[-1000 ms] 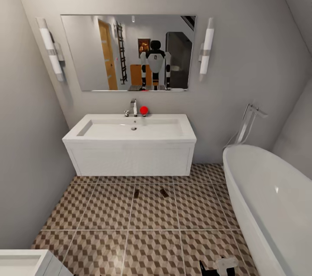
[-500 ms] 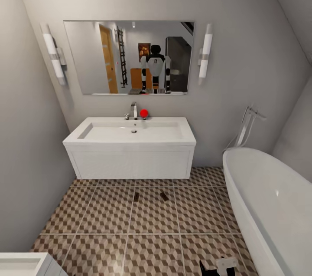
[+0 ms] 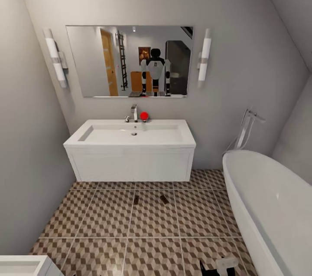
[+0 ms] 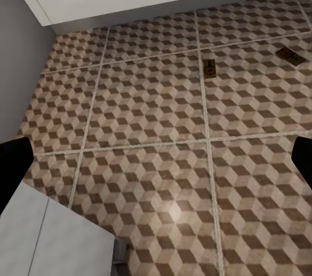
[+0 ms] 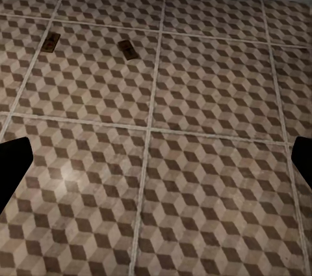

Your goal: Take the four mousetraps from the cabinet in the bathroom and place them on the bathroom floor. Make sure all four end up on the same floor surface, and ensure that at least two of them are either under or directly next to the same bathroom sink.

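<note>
Already two mousetraps lie on the floor just before the sink, both grippers' jaws apart and empty; risk: wheels rolling over them while turning.

Two mousetraps on the bathroom floor: wire parts too small to tell. Bathtub: cut by right and bottom edges. White unit: cut at bottom-left corner. Right gripper: cut by bottom edge, jaw state unreadable.
</note>
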Available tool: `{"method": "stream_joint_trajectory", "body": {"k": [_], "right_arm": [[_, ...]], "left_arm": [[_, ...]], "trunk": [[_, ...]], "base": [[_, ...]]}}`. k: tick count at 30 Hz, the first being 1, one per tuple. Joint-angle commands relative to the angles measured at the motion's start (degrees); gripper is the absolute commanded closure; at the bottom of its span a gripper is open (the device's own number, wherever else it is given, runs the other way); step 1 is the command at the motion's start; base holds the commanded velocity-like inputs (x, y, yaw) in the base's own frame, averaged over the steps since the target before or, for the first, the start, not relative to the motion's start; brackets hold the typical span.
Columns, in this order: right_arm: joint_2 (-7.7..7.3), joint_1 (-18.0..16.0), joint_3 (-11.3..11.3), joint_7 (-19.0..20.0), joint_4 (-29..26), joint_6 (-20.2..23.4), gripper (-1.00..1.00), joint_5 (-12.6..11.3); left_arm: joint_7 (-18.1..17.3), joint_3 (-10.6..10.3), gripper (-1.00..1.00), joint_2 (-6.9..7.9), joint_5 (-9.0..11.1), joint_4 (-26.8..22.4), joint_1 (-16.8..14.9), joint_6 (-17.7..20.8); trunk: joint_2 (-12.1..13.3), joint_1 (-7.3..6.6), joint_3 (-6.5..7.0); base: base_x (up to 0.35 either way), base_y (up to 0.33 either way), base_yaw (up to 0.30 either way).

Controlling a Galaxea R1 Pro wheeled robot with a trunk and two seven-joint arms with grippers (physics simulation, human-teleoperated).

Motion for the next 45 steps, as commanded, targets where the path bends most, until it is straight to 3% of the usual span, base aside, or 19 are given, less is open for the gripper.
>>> {"method": "stream_joint_trajectory", "body": {"k": [1, 37, 45], "right_arm": [[-0.02, 0.0, 0.2, 0.0, 0.1, -0.2, -1.0, 0.0], [-0.08, 0.0, 0.2, 0.0, 0.1, -0.2, -1.0, 0.0], [-0.14, -0.1, 0.2, 0.0, 0.1, -0.1, -1.0, 0.0]], "left_arm": [[0.1, -0.5, -1.0, -0.06, 0.4, 0.2, -0.1, -0.3], [0.0, -0.5, -1.0, -0.09, 0.3, 0.2, -0.1, -0.4], [0.1, -0.5, -1.0, -1.25, 0.4, 0.2, -0.1, -0.4]], "trunk": [[-0.1, 0.04, -0.1], [-0.1, 0.04, -0.02], [-0.1, 0.04, -0.02]], "base": [[0.0, 0.0, 0.0], [0.0, 0.0, 0.0], [0.0, 0.0, 0.0]]}}
